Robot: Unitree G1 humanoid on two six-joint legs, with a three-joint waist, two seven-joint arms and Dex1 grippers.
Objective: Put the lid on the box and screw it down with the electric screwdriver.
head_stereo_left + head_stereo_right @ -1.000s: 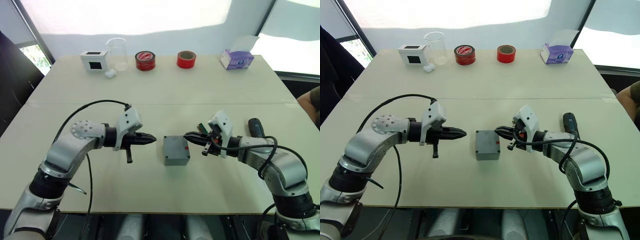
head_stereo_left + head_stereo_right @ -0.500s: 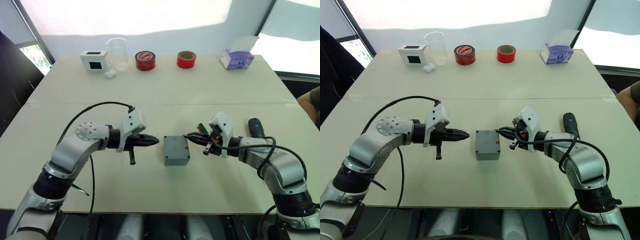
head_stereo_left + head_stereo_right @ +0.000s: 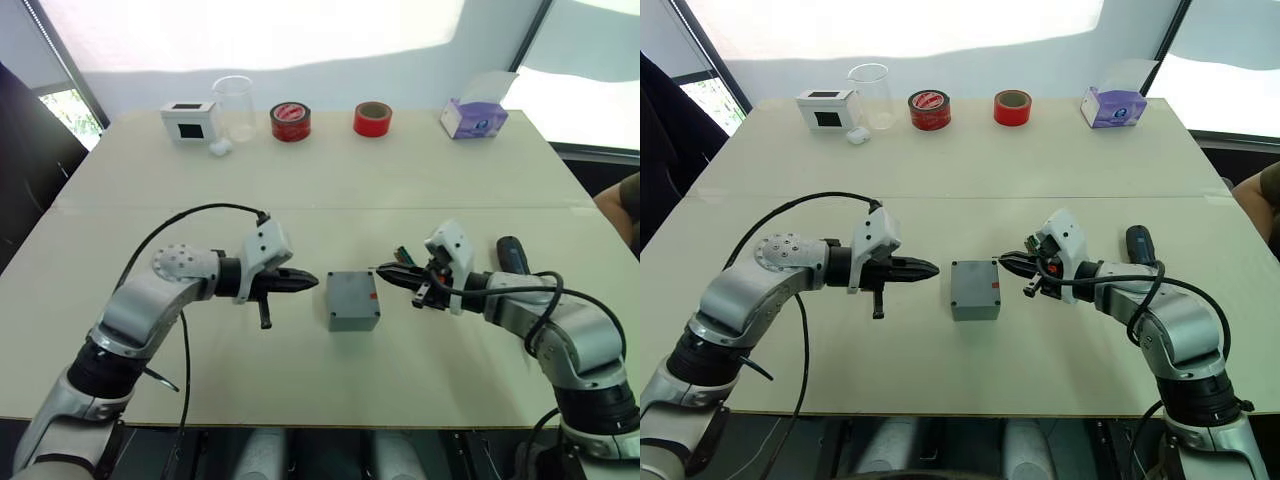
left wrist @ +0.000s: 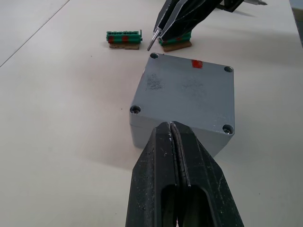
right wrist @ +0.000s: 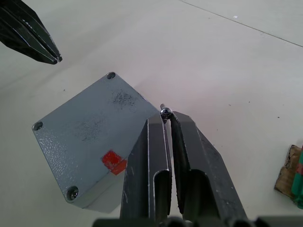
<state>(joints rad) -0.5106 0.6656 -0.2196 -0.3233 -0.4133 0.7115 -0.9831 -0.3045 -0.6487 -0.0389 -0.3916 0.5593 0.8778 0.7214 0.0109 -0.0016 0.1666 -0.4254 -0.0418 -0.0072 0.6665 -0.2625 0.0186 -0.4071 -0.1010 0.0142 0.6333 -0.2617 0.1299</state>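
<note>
1. The box (image 3: pixel 353 300) is seen at the near middle of the pale table (image 3: pixel 330 180), with the lid (image 4: pixel 189 94) already seated on it; a red mark lies at one edge of the top and screw holes are visible at the corners.
2. The left gripper (image 3: pixel 308 282) is held just beside the box, its fingers pressed together and empty.
3. The right gripper (image 3: pixel 384 272) is held close to the box's other side, and a small screw (image 5: pixel 165 112) is pinched at its tips, shown in the right wrist view.
4. The step in hand is judged to be screw placement: the screw must next be lowered into a corner hole, which calls for fine alignment.
5. The electric screwdriver (image 3: pixel 511 254) lies untouched beyond the right arm, near green terminal strips (image 4: pixel 124 39).
6. Farther back, a white box with a black window (image 3: pixel 189 121), a clear beaker (image 3: pixel 233 106), two red tape rolls (image 3: pixel 290 121) and a tissue box (image 3: pixel 473 117) are lined up along the far edge, below bright windows.
</note>
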